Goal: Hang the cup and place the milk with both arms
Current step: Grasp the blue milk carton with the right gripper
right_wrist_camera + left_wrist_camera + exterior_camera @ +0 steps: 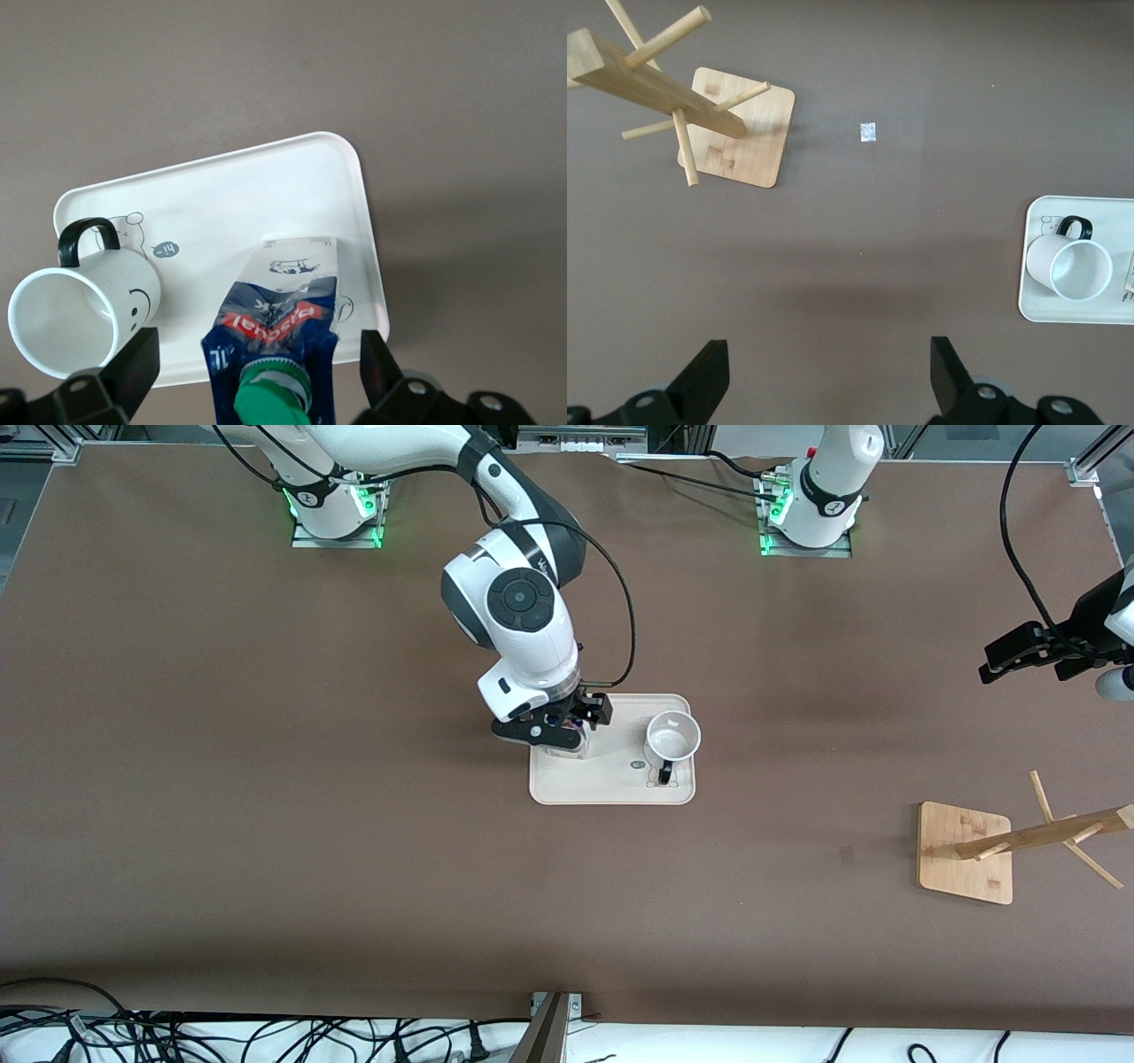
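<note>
The white cup [673,735] with a smiley face stands on the cream tray [611,786], its black handle toward the front camera. It also shows in the left wrist view [1067,266] and the right wrist view [80,310]. The milk [279,328], blue-topped with a green cap, stands on the tray's end toward the right arm. It is mostly hidden under the hand in the front view [562,749]. My right gripper [563,731] is open, its fingers [133,354] on either side of the carton with gaps. My left gripper [1010,654] is open [830,350] and empty over bare table.
A wooden peg rack [966,850] stands on a square base at the left arm's end of the table, also in the left wrist view [740,133]. A small silvery scrap [868,132] lies on the brown table between the rack and the tray [1036,305].
</note>
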